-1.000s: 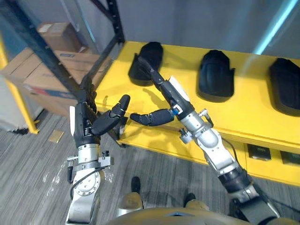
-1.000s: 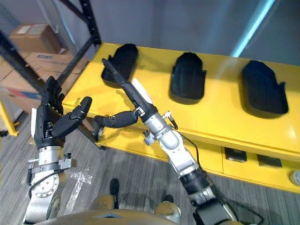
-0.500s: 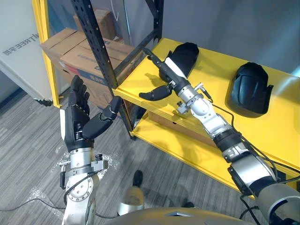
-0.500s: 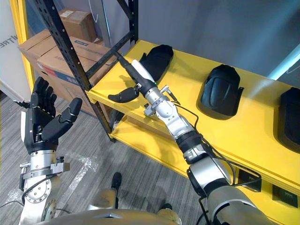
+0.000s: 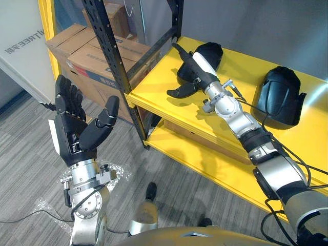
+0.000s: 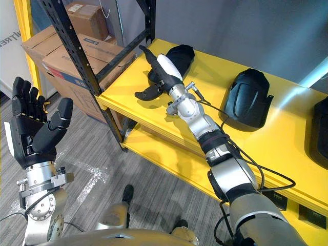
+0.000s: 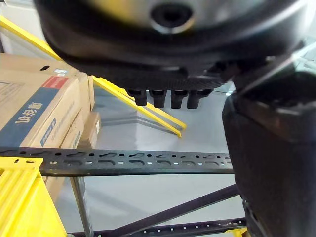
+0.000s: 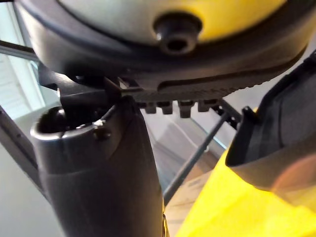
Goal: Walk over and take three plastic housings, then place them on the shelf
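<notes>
Three black plastic housings lie on the top yellow shelf (image 5: 154, 95): the leftmost housing (image 5: 213, 51), a second housing (image 5: 281, 95), and a third housing (image 6: 323, 130) at the view's right edge. My right hand (image 5: 200, 65) reaches over the shelf, open with straight fingers and its thumb spread, close against the leftmost housing's left side; I cannot tell whether they touch. In the right wrist view that housing (image 8: 276, 128) shows beside the thumb (image 8: 98, 168). My left hand (image 5: 72, 136) is raised over the floor, open and holding nothing.
A black perforated rack post (image 5: 115, 61) stands at the shelf's left corner with diagonal braces behind it. Cardboard boxes (image 5: 89, 54) are stacked beyond the post. A lower yellow shelf (image 5: 205, 164) runs beneath. Grey floor (image 5: 31, 169) lies under the left hand.
The whole view has swung since a second ago. My right hand has slid further along the shelf up to the leftmost housing. The left hand stays open and raised.
</notes>
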Tool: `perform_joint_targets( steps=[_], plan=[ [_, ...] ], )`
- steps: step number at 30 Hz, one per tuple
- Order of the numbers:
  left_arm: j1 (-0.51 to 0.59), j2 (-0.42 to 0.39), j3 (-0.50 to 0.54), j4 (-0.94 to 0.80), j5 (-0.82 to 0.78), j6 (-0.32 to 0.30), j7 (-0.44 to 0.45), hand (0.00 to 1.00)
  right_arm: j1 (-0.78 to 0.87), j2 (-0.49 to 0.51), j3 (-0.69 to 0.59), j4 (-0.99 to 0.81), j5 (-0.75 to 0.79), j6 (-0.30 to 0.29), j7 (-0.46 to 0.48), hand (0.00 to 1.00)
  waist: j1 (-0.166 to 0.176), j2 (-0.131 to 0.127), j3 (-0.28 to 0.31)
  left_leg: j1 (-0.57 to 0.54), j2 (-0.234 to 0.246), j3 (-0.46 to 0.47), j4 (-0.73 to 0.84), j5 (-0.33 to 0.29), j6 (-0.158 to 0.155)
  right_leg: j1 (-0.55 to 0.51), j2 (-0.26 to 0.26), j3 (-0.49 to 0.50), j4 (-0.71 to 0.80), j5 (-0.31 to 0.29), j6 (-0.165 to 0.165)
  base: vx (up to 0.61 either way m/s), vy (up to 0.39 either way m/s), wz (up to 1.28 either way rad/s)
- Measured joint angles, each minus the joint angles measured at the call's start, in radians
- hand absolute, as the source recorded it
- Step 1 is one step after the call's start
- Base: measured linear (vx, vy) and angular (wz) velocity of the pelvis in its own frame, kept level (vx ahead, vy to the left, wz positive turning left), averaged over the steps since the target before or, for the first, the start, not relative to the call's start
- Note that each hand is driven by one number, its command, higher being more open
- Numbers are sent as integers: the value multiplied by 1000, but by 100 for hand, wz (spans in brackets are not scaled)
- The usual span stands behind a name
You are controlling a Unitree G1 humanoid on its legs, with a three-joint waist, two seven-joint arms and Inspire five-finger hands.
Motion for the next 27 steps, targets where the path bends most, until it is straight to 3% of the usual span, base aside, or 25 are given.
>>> perform_joint_targets(
  steps=[3,12,27],
  plan=[
    [-24,-3,1,0,0,0,1,100,-20,-19,12,0,1,18,75,100,0,-3,25,-2,1,2,0,-3,-4,-10,-3,4,12,-1,-1,-63,5,-3],
    [-29,-13,1,1,1,3,-7,100,-48,-61,55,0,22,66,262,100,-5,-8,28,-4,0,5,0,3,3,-14,-5,6,15,2,4,-5,-6,-1],
    [-33,-16,-1,13,5,30,-1,100,-61,-82,82,-11,101,98,348,100,-25,-18,34,15,1,29,0,-6,-2,-14,-11,32,23,0,1,-20,-11,-4]
  ],
)
